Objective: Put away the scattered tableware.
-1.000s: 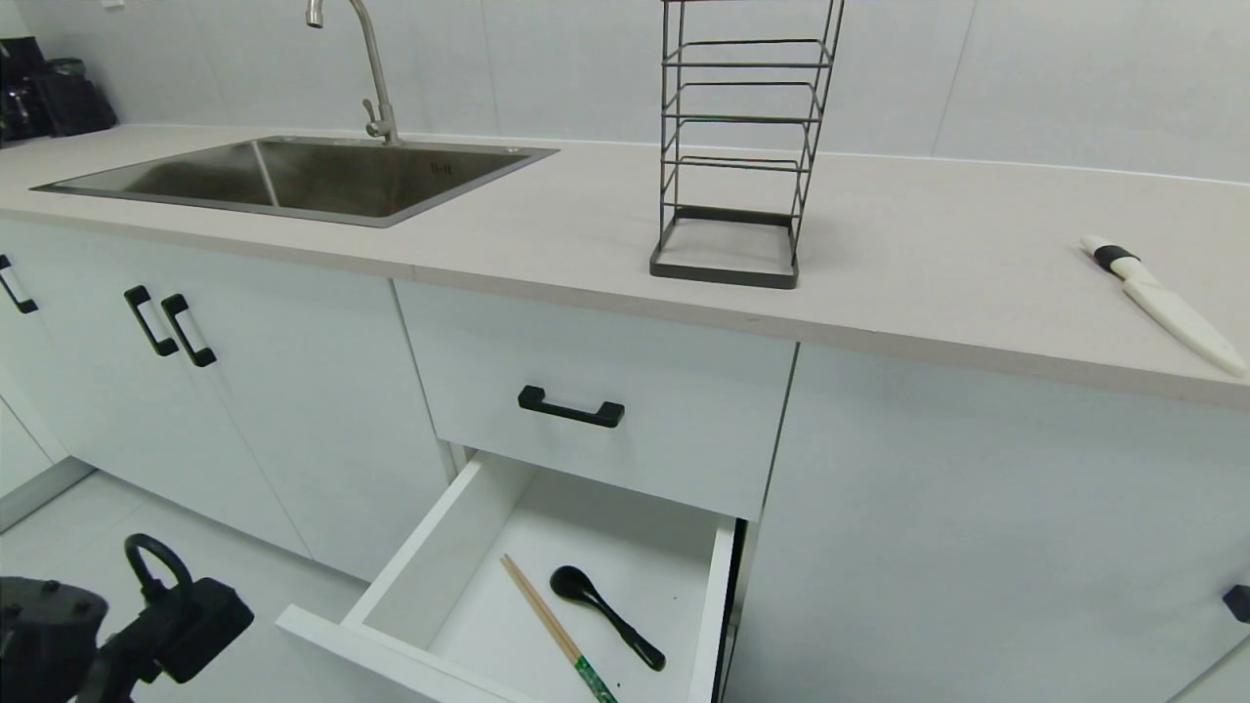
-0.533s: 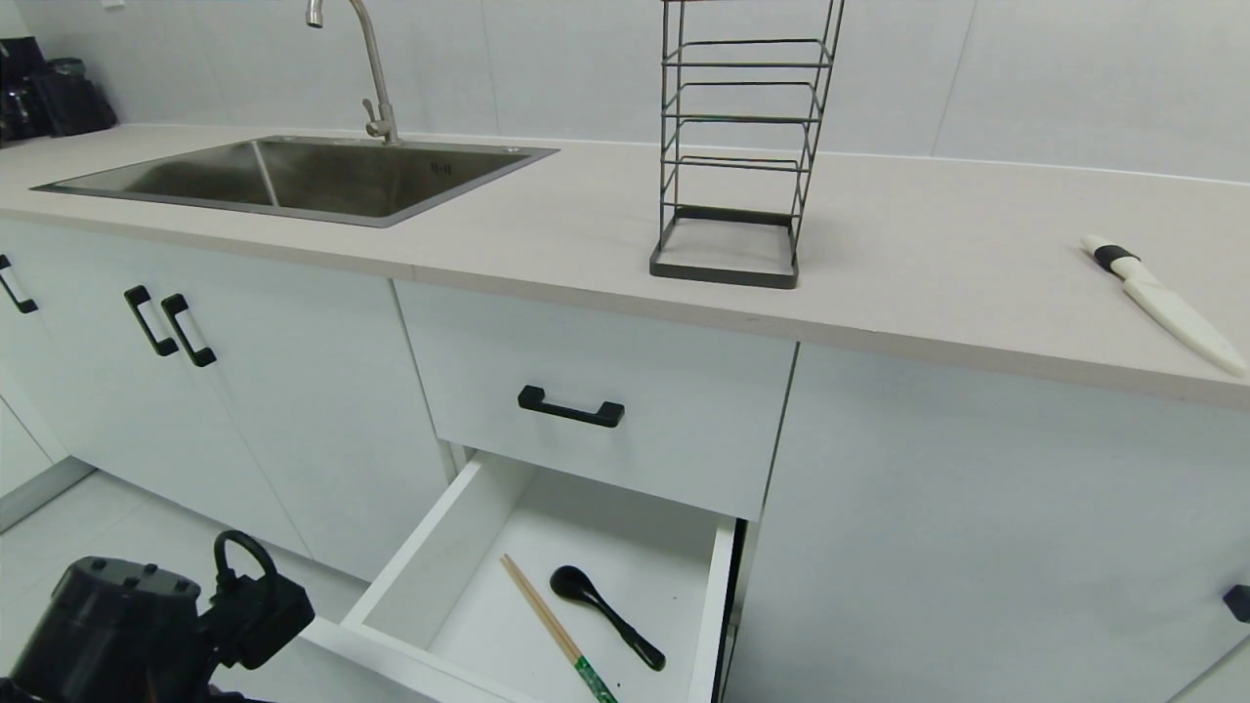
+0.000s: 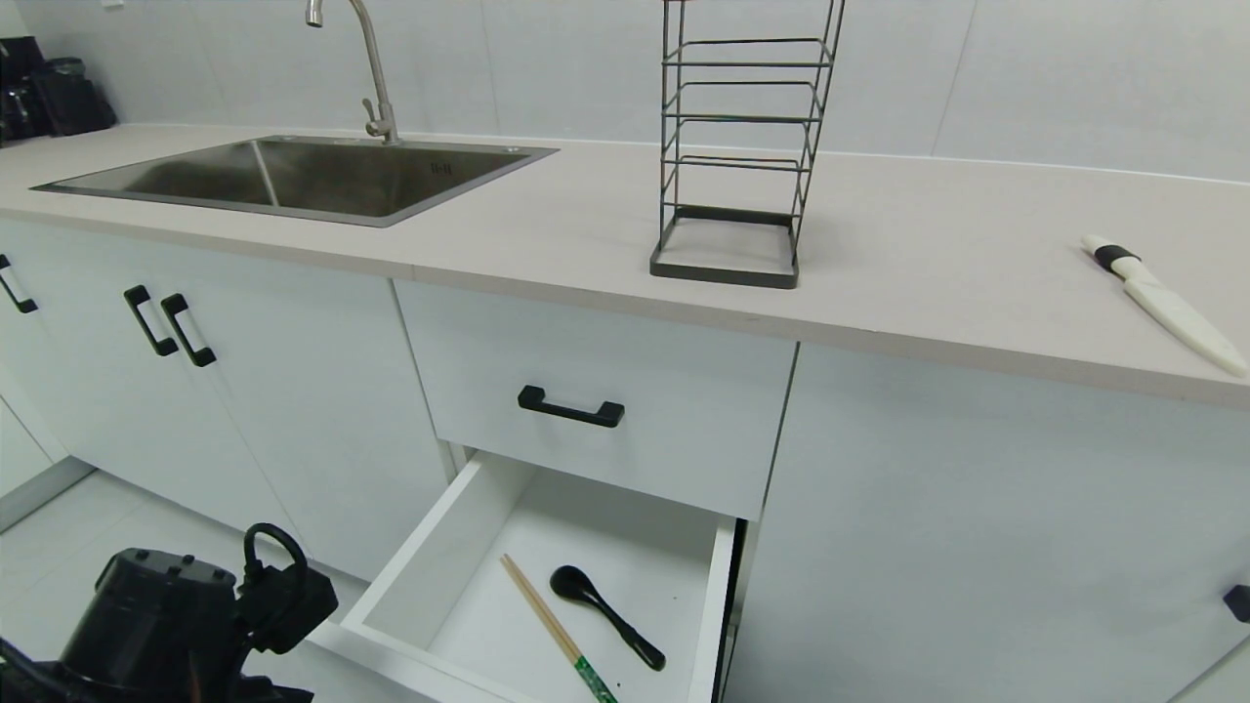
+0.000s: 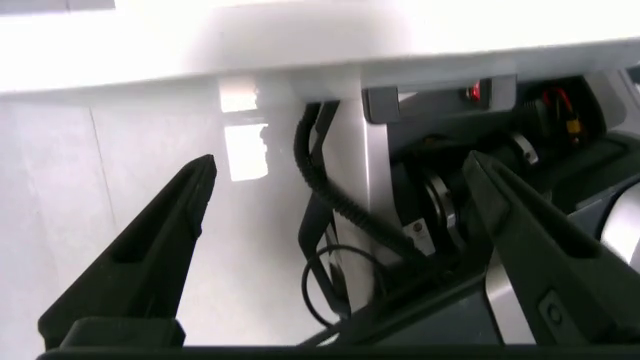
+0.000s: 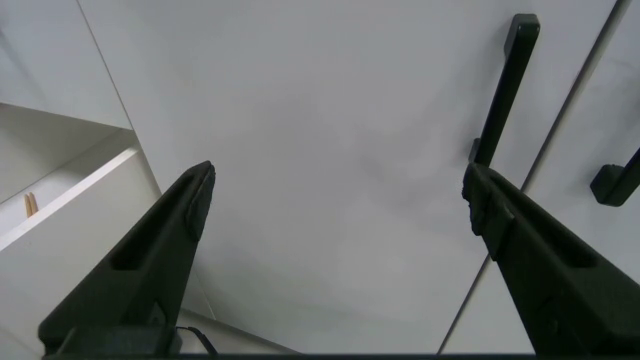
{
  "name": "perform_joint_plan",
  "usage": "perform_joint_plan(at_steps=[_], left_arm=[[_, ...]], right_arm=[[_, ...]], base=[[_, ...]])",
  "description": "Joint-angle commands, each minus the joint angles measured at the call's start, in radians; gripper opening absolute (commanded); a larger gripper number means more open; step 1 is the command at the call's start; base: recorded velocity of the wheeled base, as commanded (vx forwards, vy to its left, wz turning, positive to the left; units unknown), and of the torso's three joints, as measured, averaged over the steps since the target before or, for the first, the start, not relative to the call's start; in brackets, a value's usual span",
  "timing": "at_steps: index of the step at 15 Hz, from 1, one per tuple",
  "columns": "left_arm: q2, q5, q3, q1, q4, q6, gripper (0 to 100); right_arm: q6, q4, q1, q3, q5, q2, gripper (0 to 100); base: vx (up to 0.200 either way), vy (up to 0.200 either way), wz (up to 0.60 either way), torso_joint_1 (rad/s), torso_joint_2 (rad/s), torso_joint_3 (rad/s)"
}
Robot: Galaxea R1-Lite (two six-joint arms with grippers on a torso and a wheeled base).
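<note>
Tableware lies in two places: a pair of wooden chopsticks with green tips [image 3: 552,625] and a glossy black spoon [image 3: 605,615] sit side by side, close but apart, on the floor of the pulled-out white lower drawer [image 3: 415,547]. A white knife with a black band at its handle [image 3: 1162,305] rests flat on the pale stone countertop [image 3: 928,264], well to the right of the dark wire rack [image 3: 725,276] and the steel sink [image 3: 332,171]. The black left arm [image 3: 156,625] hangs low beside the drawer's front left corner, below counter height. The left gripper [image 4: 340,165] has its fingers spread wide and holds nothing. The right gripper [image 5: 340,175], fingers likewise spread and empty, faces a white cabinet door [image 5: 320,150] with a black bar handle [image 5: 505,85].
</note>
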Motion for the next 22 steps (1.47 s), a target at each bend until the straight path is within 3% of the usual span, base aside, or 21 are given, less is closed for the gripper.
perform_joint_plan(at_steps=[1,5,12,15,20,22], left_arm=[[0.044,0.0,-0.003,0.001,-0.036,0.0,100],[0.133,0.023,0.015,0.0,-0.171,0.0,100],[0.15,0.023,0.01,0.0,-0.213,0.0,100],[0.171,0.023,0.013,-0.002,-0.277,0.003,100],[0.282,0.025,0.026,-0.002,-0.452,0.003,100],[0.345,0.026,0.041,0.0,-0.584,0.023,100]], right_arm=[[0.0,0.0,0.0,0.0,0.001,0.002,100],[0.0,0.0,0.0,0.0,0.001,0.002,100],[0.0,0.0,0.0,0.0,0.001,0.004,100],[0.0,0.0,0.0,0.0,0.001,0.004,100],[0.0,0.0,0.0,0.0,0.001,0.004,100],[0.0,0.0,0.0,0.0,0.001,0.002,100]], base=[[0.0,0.0,0.0,0.0,0.0,0.0],[0.0,0.0,0.0,0.0,0.0,0.0],[0.0,0.0,0.0,0.0,0.0,0.0],[0.0,0.0,0.0,0.0,0.0,0.0],[0.0,0.0,0.0,0.0,0.0,0.0],[0.0,0.0,0.0,0.0,0.0,0.0]])
